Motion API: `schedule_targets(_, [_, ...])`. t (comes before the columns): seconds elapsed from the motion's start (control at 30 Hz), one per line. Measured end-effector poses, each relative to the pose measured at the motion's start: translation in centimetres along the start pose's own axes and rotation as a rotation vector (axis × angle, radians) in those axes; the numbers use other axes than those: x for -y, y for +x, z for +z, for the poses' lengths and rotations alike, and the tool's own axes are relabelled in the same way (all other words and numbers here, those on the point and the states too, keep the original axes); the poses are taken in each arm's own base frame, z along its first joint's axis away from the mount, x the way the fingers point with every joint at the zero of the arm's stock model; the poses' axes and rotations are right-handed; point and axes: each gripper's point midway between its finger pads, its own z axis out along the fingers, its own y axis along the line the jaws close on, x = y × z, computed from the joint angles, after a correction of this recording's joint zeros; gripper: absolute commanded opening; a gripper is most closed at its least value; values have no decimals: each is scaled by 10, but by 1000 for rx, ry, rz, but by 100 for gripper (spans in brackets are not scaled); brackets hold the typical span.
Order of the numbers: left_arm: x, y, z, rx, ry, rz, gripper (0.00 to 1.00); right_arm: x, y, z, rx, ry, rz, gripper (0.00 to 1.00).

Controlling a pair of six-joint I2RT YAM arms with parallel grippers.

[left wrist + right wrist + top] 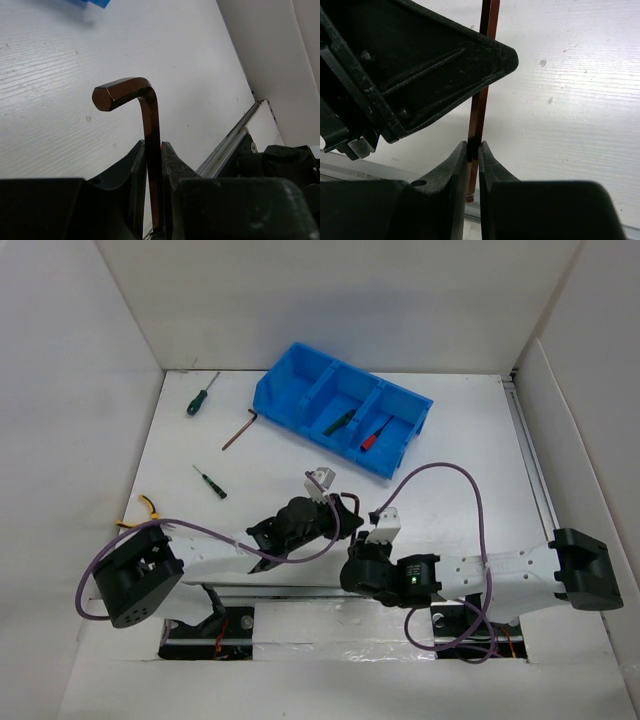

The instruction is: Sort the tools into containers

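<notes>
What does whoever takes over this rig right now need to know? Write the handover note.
Left end effector: shut on the held hex key.
Right end effector: shut on what looks like the same key, so this seems to be mid-handoff.
Blue bin: green-handled tool in the middle compartment, red-handled tool in the right one. That much is done.
On the table: green screwdriver, second hex key, small screwdriver, yellow-handled pliers.
Left: bin the held key and those four.

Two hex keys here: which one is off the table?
The clamped hex key, pinched by both the left gripper and the right gripper. The loose hex key lies flat on the table, left of the blue bin.
</notes>
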Motion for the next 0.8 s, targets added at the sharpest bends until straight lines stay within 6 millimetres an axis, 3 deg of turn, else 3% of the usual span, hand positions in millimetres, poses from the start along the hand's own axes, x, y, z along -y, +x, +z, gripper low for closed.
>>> schedule_targets(0.03, [1, -1, 2, 0, 1, 1, 0, 1, -1, 0, 5, 4, -4, 5])
schedule_targets(0.07, [2, -2, 4, 1, 1, 1, 0, 3, -3, -1, 11, 9, -11, 21])
schedule_targets(0.2, [7, -8, 14, -2, -5, 17, 0, -1, -24, -10, 47, -8, 15, 44])
schedule_targets(0.27, [5, -7, 19, -13, -29, 30, 0, -8, -43, -19, 77, -41, 73, 77])
schedule_targets(0.4, [-2, -10, 21, -21, -84, 49, 0, -6, -78, -39, 128, -101, 189, 82])
schedule_targets(0.53, [-3, -26, 24, -10, -129, 63, 0, 11, -90, -55, 140, -165, 281, 85])
schedule_targets(0.63, [-8, -58, 26, 19, -181, 71, 0, 22, -86, -60, 129, -210, 313, 87])
schedule_targets(0.7, [-17, -99, 28, 70, -250, 80, 0, 26, -83, -62, 118, -230, 319, 87])
schedule_targets(0.8, [-42, -182, 26, 201, -398, 98, 0, 27, -79, -62, 111, -247, 318, 88])
